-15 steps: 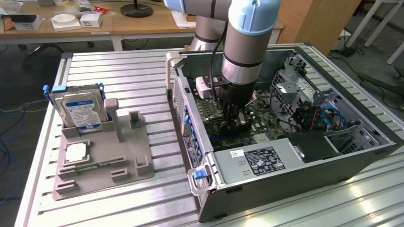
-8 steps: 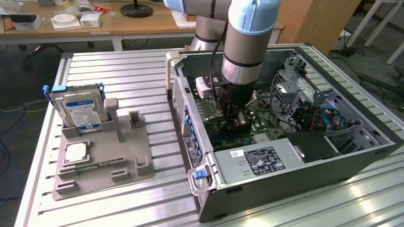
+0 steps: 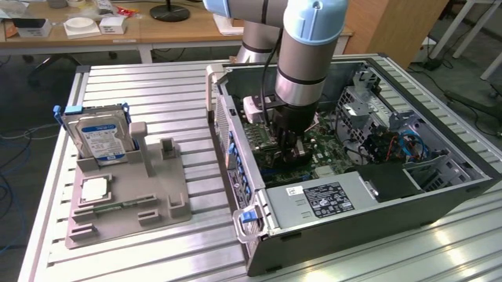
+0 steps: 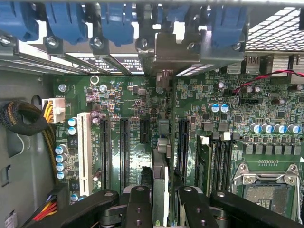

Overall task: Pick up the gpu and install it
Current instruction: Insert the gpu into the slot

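Note:
The gpu [image 4: 160, 183] stands on edge over the green motherboard [image 4: 142, 99], between two long black slots [image 4: 124, 152]. Its silver bracket [image 4: 166, 50] reaches the case's rear slot openings under the blue latches [image 4: 66, 21]. My gripper [image 4: 161, 206] is shut on the card, one black finger [image 4: 137, 204] on each side. I cannot tell whether the card's edge sits in a slot. In the exterior view my gripper [image 3: 288, 148] hangs straight down inside the open computer case [image 3: 235, 135], close to the motherboard.
A memory stick [image 4: 204, 161] and the CPU socket [image 4: 266, 190] lie beside the card; cables [image 4: 33, 118] run along the case floor. The power supply [image 3: 325, 200] fills the case's near end. Outside, a grey fixture [image 3: 157, 200] holds a hard drive [image 3: 100, 138].

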